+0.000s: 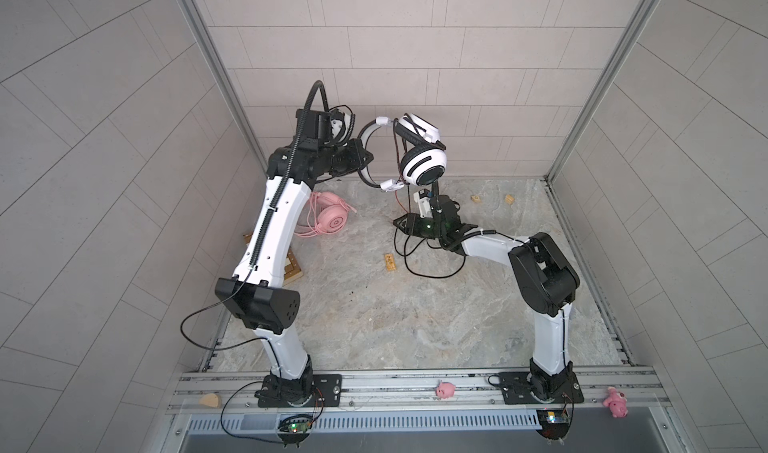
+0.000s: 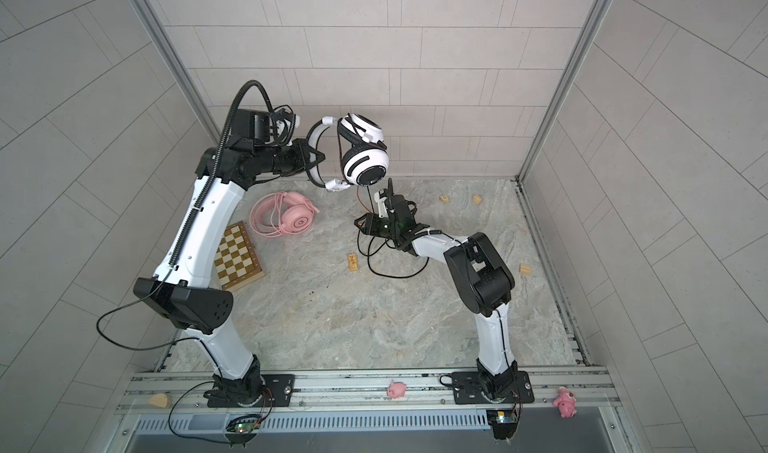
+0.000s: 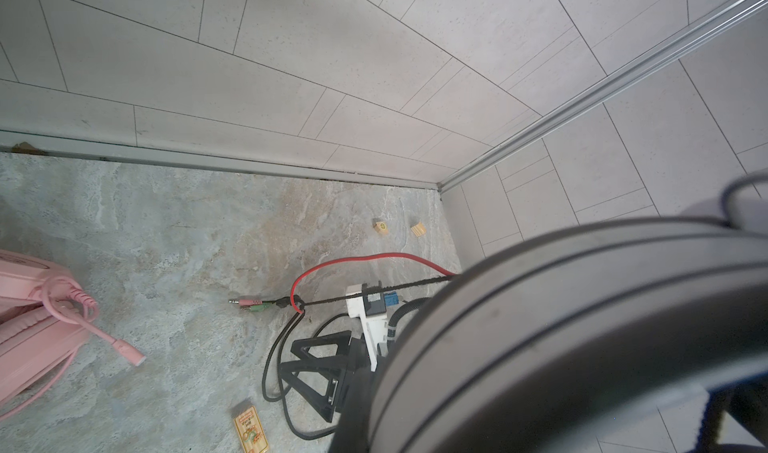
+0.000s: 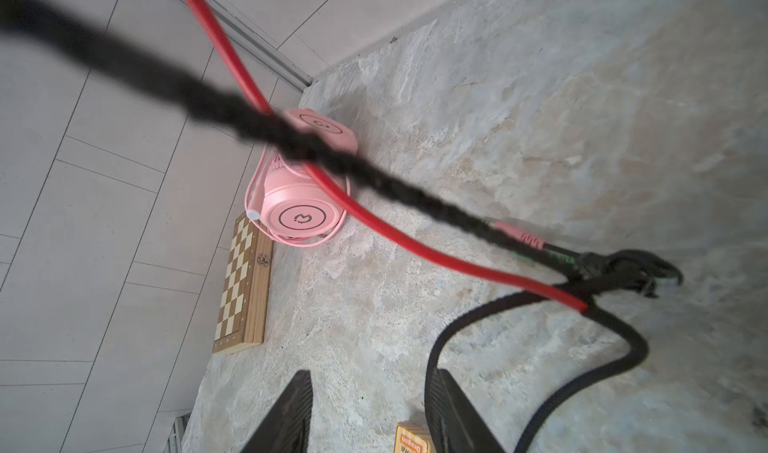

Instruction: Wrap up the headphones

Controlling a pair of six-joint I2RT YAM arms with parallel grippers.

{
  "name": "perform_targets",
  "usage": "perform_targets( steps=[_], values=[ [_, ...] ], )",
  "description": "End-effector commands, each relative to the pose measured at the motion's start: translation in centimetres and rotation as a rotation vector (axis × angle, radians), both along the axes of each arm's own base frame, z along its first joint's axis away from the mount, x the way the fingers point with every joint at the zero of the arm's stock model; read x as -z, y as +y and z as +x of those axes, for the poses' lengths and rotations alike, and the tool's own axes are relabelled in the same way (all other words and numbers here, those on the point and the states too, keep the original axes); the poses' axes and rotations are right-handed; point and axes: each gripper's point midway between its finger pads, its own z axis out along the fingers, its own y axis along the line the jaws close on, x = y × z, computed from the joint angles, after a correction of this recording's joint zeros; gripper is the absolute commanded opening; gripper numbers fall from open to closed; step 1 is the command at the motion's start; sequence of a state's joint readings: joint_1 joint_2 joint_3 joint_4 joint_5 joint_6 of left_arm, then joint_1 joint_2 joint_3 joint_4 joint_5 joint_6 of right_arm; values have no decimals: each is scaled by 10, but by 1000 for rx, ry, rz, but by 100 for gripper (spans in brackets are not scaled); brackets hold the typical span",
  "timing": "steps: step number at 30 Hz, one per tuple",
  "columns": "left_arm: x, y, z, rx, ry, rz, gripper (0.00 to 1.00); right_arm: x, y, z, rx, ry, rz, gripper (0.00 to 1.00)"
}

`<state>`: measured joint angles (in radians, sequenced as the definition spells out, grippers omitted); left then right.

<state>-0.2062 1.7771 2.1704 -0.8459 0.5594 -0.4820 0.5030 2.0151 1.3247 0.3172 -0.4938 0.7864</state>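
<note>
In a top view, a marbled stone table [image 1: 415, 326] sits inside grey tiled walls [image 1: 415, 56]. There are two headsets: the white headset [image 1: 424, 166] is aloft at far centre with the left gripper [image 1: 368, 158] clenched on its band, and the pink headset [image 1: 332, 218] lies far left. The left wrist view shows three blocks [image 3: 381, 227] [image 3: 418, 229]. In the right wrist view, the right gripper [image 4: 372, 374] is released and empty, and there is one chessboard [image 4: 245, 288].

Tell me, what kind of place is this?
Probably a lab robot cell: grey panel walls with aluminium corner posts, two white-and-black robot arms bolted to an aluminium rail, the left holding white-and-black headphones, marbled tabletop.
</note>
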Motion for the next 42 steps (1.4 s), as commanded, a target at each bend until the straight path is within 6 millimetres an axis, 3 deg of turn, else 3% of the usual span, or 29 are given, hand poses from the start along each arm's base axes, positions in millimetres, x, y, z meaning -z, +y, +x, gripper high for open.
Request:
perform_targets(
  steps=[1,11,16,22,24,26,28,30,34,37,40,42],
  values=[
    [-45,-6,-18,29,-108,-72,0,13,0,14,58,22,-40,48],
    [-42,-4,-19,20,-104,-58,0,30,-18,9,137,33,-119,48],
    [-39,-10,-17,34,-94,-73,0,37,-4,24,127,48,-86,47],
    [-33,-10,-19,36,-82,-65,0,25,7,40,145,22,-28,47],
    [-32,-10,-18,36,-79,-65,0,26,8,42,146,23,-29,43],
    [-31,-10,-18,37,-80,-64,0,27,9,43,135,28,-24,30],
    [-30,-9,-15,34,-82,-57,0,25,7,38,129,26,-6,12],
    [-24,-2,-8,4,-86,-10,0,16,2,30,131,-7,19,1],
    [-12,19,10,-49,-65,50,0,1,-2,4,26,-9,45,0],
    [-10,49,29,-126,-53,49,0,-8,-12,-25,-83,14,86,0],
    [-11,85,45,-208,-57,47,0,-9,-35,-56,-155,44,101,0],
    [-11,108,53,-260,-58,44,0,-1,-61,-73,-158,80,85,0]
  ],
)
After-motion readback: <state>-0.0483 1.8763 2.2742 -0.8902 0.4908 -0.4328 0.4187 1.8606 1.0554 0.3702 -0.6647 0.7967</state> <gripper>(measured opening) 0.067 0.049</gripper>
